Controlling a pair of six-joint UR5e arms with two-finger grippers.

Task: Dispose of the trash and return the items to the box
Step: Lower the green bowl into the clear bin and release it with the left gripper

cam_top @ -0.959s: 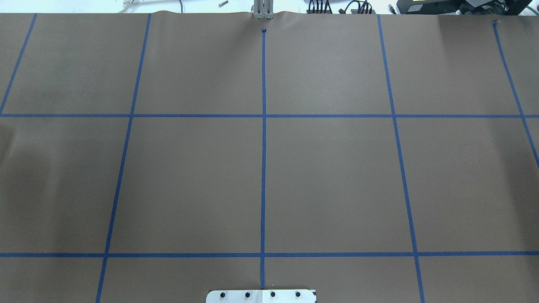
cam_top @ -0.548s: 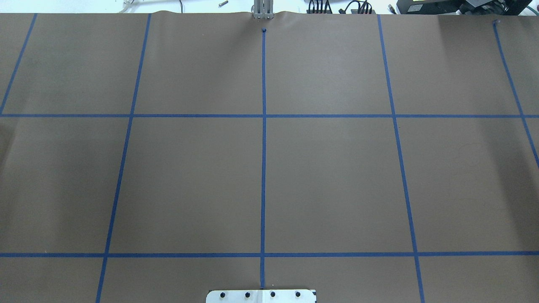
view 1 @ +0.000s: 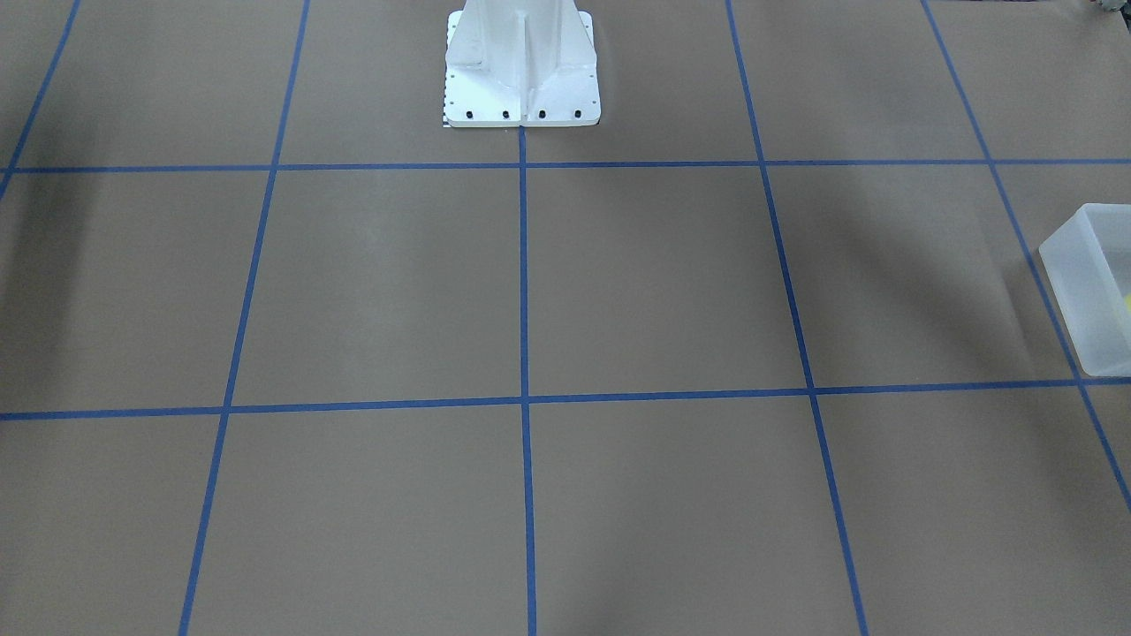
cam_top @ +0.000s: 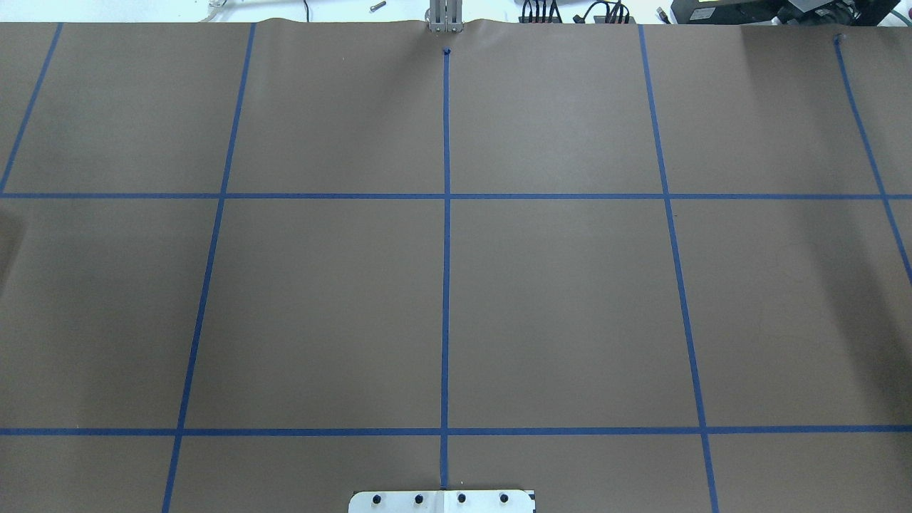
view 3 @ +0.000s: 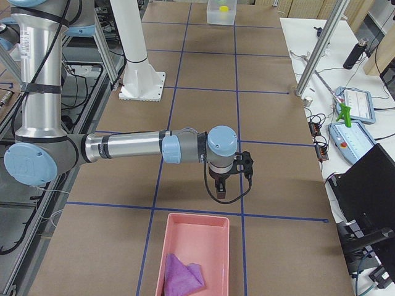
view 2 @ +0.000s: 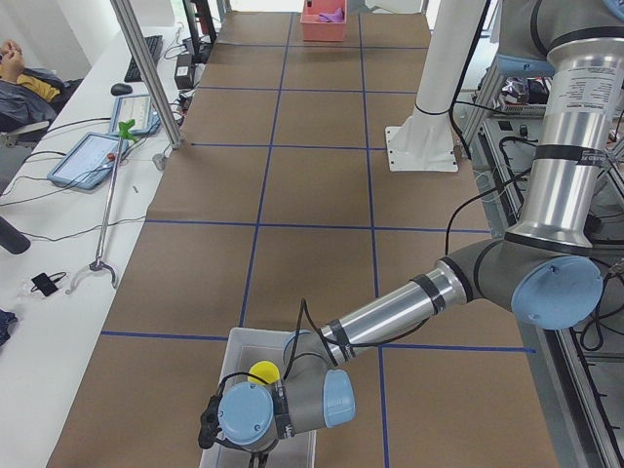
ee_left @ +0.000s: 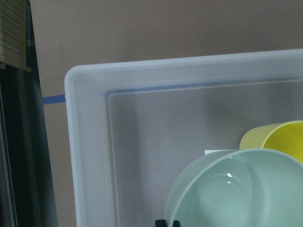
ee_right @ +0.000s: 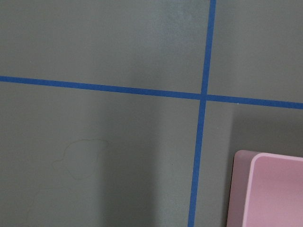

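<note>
Nothing shifted on the papered bench (cam_top: 320, 299) since earlier. Inside the translucent box (ee_left: 90, 142) by the bench edge: yellow cup (ee_left: 279, 137), left end effector (view 2: 209, 432) above, holding mint-green bowl. The right end effector (view 3: 223, 194) hangs near the pink tray (view 3: 196, 237). Openings: left nearly closed, right cannot tell. Between them, blue-taped grid (cam_top: 446, 196).

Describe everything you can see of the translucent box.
The box is a rectangular tub of frosted, translucent white plastic with straight walls, rounded corners and a thick rim. It stands upright and open on the brown paper, far to the robot's left. Inside sits a yellow cup; the left end effector holds a mint-green bowl above.
</note>
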